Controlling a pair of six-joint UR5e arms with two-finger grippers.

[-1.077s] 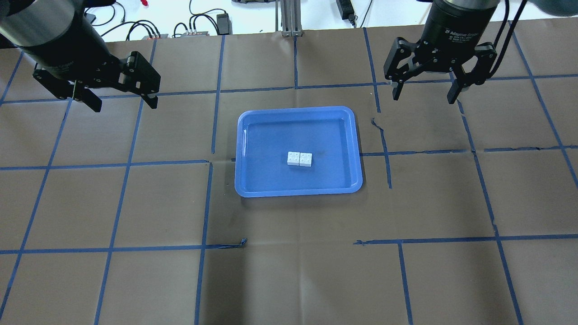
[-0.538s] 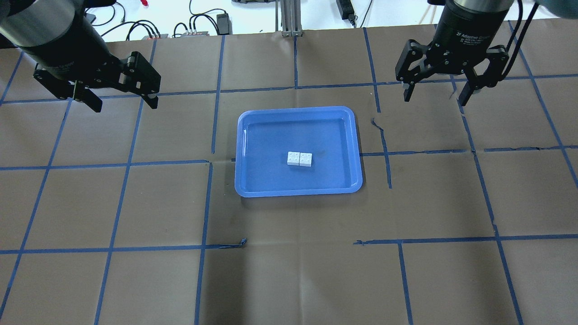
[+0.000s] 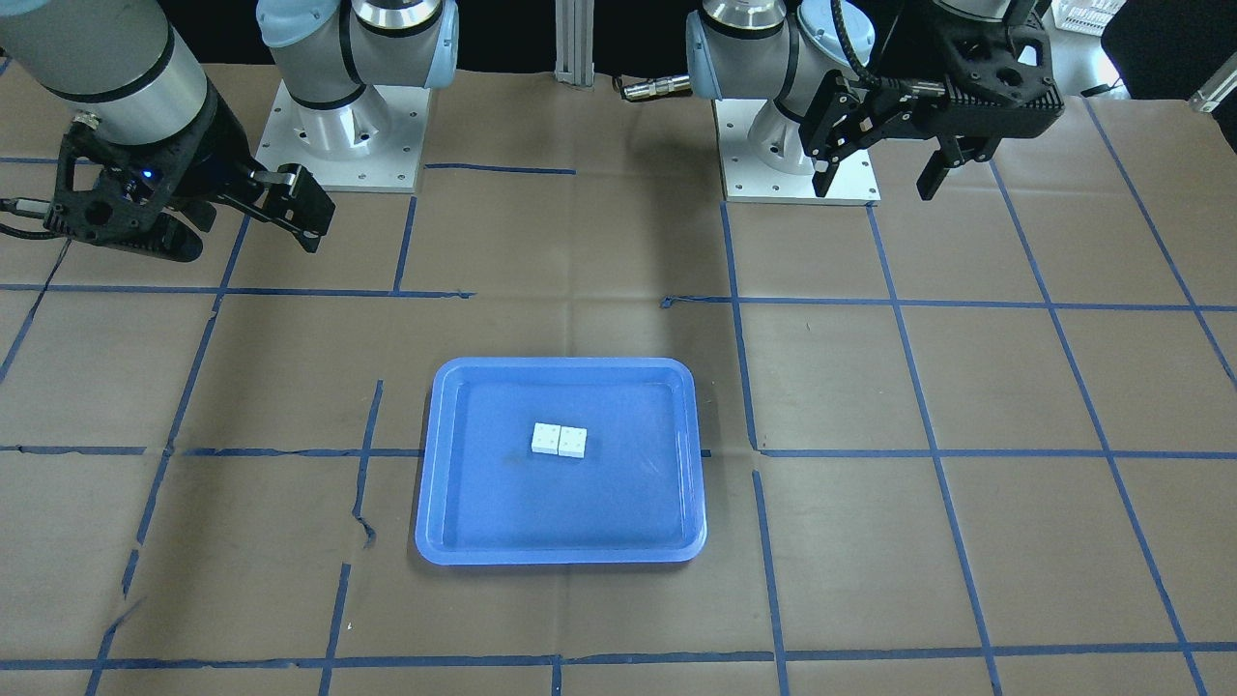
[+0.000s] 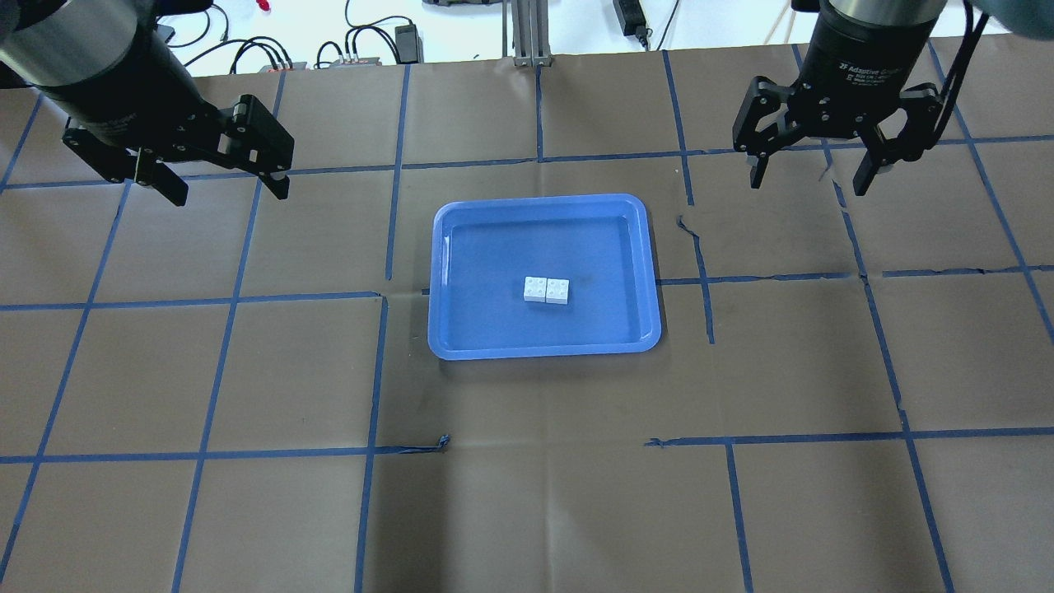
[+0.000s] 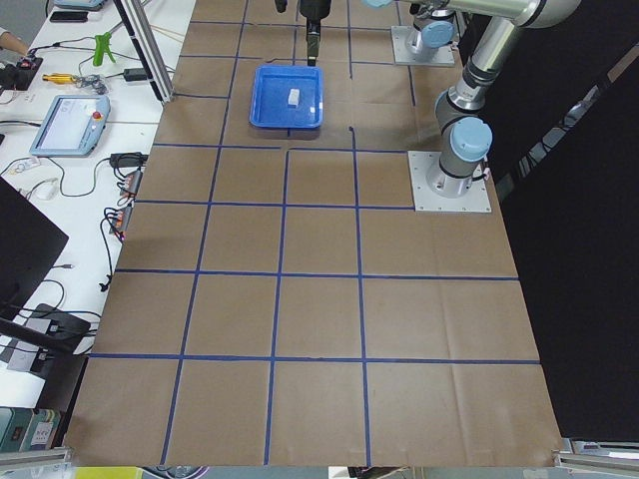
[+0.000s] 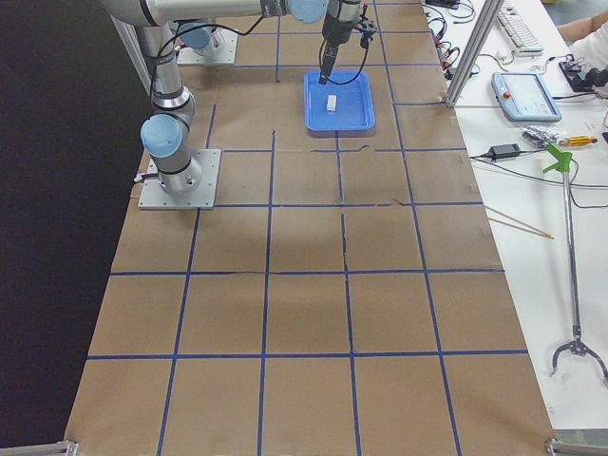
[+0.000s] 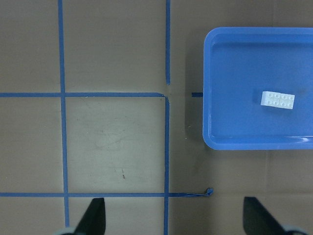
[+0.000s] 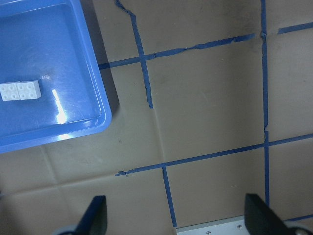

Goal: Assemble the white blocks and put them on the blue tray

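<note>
Blocks: the white blocks sit joined side by side as one flat piece, studs up, resting on the floor of the blue tray close to its middle. They touch no wall of the tray. Same reading in the front-facing view and in both wrist views.

Tray: lies flat on the bench, which is covered in brown paper with a grid of blue tape. Long side runs left to right in the overhead view.

Left gripper: raised above the bench, well apart from the tray, off toward its far-left corner in the overhead view. Its fingers are spread wide with nothing between them. The left wrist view shows both tips at the frame's bottom corners over bare paper.

Right gripper: raised, well apart from the tray, off toward its far-right corner. Its fingers are likewise spread wide and hold nothing.
</note>
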